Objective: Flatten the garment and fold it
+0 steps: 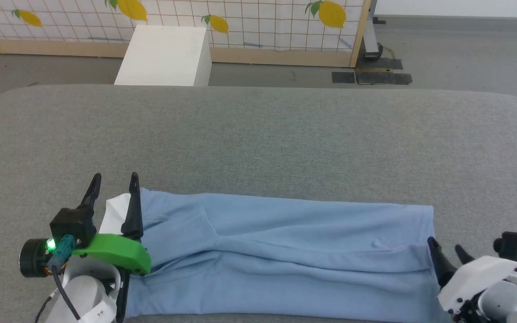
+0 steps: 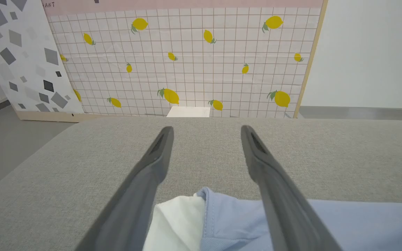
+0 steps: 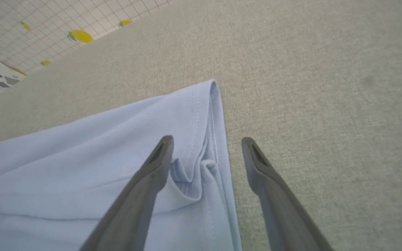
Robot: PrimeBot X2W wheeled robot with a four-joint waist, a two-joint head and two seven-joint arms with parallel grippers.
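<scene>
The garment is seen as a long blue strip along the near edge of the grey padded top, running from left to right. Soft bumps and a long crease can be seen across its middle, so it is not yet flat.

The left gripper is placed at the left end of the strip. Its two fingers are spread wide and nothing is held. A white part of the cloth peeks out there, between the fingers. It cannot be told if the cloth is touched.

The right gripper is placed at the right end, over the stitched hem. Its fingers are also spread wide, and nothing is held. One finger is over the cloth and the other is over the bare grey top.

The garment is judged to be soft, light and floppy. It would not be broken by a squeeze, but it would sag and bunch up if lifted from one spot. The rough grey top may drag on it. The best hold is thought to be at the two ends at once: the thick hem on the right, and the far left corner of the strip by the white part.
</scene>
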